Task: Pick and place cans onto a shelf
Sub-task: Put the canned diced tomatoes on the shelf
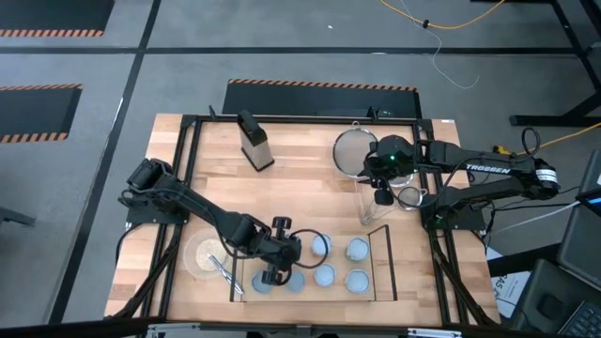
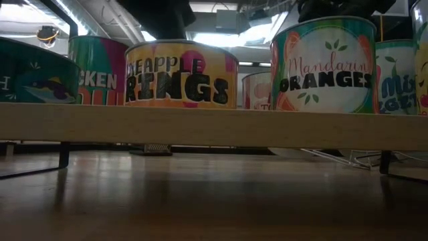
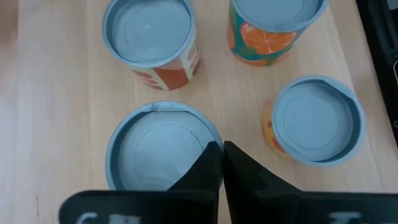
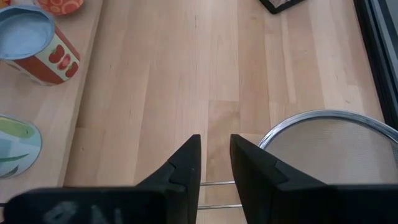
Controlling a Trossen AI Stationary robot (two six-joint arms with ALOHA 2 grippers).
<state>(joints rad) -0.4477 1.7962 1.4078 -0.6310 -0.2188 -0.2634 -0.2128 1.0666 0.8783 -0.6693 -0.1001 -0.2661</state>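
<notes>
**Left claw over the cans on the shelf, right claw by the strainers**

The bench (image 1: 300,160) is pale butcher-block wood with a thin black frame along its edges. At its near side lies the shelf (image 1: 380,282), a low light-wood board with black metal uprights at its short ends. On it stand the cans (image 1: 357,250), short cylinders with round blue-grey recessed lids.

The left claw (image 1: 279,252) hovers over the left part of the shelf, its dark fingers (image 3: 211,163) pressed together and holding nothing, just above one lid. The right claw (image 1: 383,192) sits at the far right of the bench, beside three round wire-mesh strainers (image 1: 355,150), its fingers nearly closed with a narrow gap and nothing between them.

The low view shows the can sides: glossy printed labels reading "Pineapple Rings" and "Mandarin Oranges", and the plain edge of the board beneath them. In the high view only the lids show. The left wrist view shows orange-slice and red patterns on the sides. The right wrist view shows the fine mesh and shiny rim of a strainer, and its thin wire handle.

A dark box grater (image 1: 254,143) stands at the back, left of centre, a pale bowl (image 1: 202,255) with a utensil left of the shelf.
</notes>
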